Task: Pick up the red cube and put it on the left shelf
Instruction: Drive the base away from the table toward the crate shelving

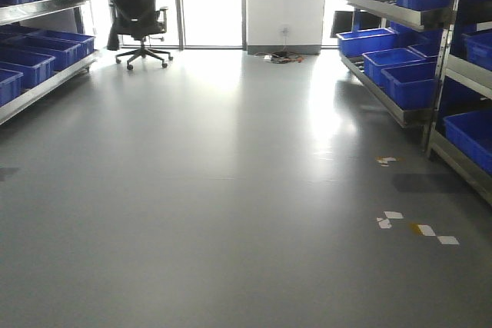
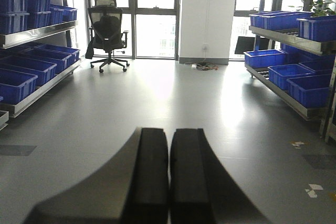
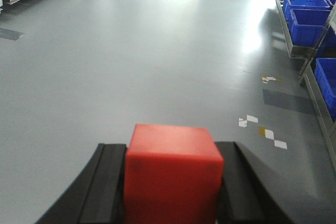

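Lining the room's left side, the shelf (image 1: 42, 9) carries blue crates (image 1: 38, 55) above the grey floor (image 1: 231, 174). The left gripper (image 2: 169, 177) is closed with its pads touching, holding nothing. The right gripper (image 3: 172, 198) clamps the cube (image 3: 173, 161) over open floor, well apart from the shelf.

Bright-red cube (image 3: 173, 174) upright between the 2 black right fingers (image 3: 107, 184); brushed-steel left shelf (image 1: 44, 8) with blue crates (image 1: 38, 55).
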Robot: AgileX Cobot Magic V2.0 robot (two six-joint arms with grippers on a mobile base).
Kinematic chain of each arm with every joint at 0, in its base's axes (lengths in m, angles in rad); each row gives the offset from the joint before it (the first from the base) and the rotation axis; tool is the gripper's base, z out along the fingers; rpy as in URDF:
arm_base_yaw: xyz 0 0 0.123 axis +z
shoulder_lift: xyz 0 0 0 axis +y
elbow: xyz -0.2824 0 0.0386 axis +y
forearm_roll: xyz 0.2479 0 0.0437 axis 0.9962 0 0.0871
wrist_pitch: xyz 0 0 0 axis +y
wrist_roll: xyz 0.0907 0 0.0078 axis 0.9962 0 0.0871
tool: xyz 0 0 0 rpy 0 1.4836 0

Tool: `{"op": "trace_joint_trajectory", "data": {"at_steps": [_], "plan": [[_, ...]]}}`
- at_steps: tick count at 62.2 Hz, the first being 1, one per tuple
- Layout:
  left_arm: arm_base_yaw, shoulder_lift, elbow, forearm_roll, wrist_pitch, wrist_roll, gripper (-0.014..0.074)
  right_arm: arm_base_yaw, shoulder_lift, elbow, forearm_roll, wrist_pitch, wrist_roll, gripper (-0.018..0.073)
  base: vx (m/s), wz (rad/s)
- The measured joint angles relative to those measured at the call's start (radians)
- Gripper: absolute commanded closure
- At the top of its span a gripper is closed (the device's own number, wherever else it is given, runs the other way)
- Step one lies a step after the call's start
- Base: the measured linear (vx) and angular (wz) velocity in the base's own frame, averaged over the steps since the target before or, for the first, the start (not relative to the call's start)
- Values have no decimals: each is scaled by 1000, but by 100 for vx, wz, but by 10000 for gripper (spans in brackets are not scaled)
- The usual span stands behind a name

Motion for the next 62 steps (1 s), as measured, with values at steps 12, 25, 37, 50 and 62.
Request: {"op": "trace_joint_trajectory", "data": {"at_steps": [12,25,37,50,62], "plan": [[0,0,0,0,0,0,474,0,0,0,0,0,0,368,53,12],[0,0,0,0,0,0,474,0,-2,0,0,0,0,368,59,22],[0,0,0,0,0,0,474,0,-2,0,0,0,0,368,66,38],[0,0,0,0,0,0,474,0,-2,0,0,0,0,368,70,50],[0,0,0,0,0,0,474,0,-2,0,-2,0,0,368,70,54]]}}
